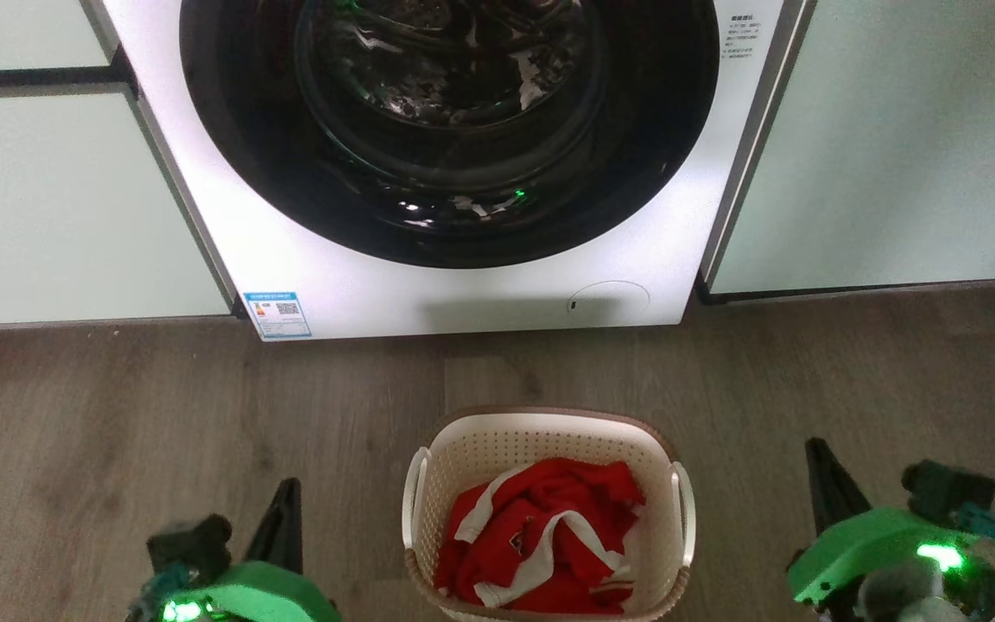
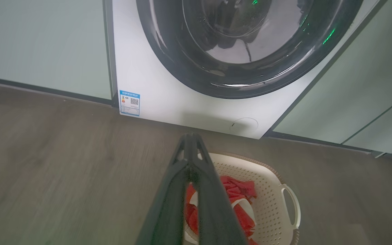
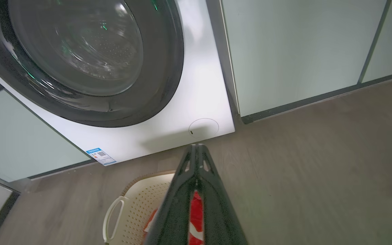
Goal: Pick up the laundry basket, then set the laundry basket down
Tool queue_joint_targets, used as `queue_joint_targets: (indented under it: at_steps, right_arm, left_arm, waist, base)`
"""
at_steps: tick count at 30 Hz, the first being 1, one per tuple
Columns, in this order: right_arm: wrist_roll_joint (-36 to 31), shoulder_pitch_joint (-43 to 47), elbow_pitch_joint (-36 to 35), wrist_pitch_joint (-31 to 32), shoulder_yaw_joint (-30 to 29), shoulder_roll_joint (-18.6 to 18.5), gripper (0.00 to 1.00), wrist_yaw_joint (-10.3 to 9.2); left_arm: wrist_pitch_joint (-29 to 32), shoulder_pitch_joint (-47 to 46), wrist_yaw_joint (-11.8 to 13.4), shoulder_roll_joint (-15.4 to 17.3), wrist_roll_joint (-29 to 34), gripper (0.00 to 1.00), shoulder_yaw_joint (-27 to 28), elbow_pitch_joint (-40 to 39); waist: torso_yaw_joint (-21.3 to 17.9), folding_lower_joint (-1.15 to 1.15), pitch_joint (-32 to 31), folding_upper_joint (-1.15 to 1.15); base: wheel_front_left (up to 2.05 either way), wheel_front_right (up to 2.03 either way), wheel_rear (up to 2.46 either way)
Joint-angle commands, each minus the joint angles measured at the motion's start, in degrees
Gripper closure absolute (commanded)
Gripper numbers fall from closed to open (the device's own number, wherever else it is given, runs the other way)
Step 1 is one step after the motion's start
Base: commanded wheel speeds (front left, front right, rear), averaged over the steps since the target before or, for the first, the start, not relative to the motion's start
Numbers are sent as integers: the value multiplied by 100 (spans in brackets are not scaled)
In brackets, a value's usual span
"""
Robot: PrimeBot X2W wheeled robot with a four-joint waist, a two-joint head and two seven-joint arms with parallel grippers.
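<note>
laundry basket (image 1: 497, 445) sits on the floor (image 1: 117, 415) by the washer (image 1: 333, 276), smack between left gripper (image 1: 290, 497) and right gripper (image 1: 815, 458), 1 handle toward each, both pincers pressed together holding nothing, neither really nearer.

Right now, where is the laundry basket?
In the head view, the laundry basket sits on the floor at bottom centre, before the washing machine, between the left gripper and right gripper.

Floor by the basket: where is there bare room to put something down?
Bare floor lies left of the basket, around the left gripper. Another patch lies between basket and right gripper. A narrower strip separates basket from washer. The basket itself is crowded with red clothes.
</note>
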Motion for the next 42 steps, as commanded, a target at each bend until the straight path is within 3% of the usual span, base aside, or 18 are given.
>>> queue_joint_targets:
  at_steps: [1, 42]
  right_arm:
    - [167, -294, -181, 27, -41, 7, 100, -4]
    - [2661, -479, -194, 545, -377, 44, 100, -12]
  left_arm:
    - [35, -341, -48, 20, -157, 100, 183, -143]
    - [642, -651, -594, -165, -2576, 100, 1022, -21]
  waist:
    - [1, 0, 3, 0]
    - [35, 0, 90, 0]
  base:
    - [0, 0, 0]
    - [0, 0, 0]
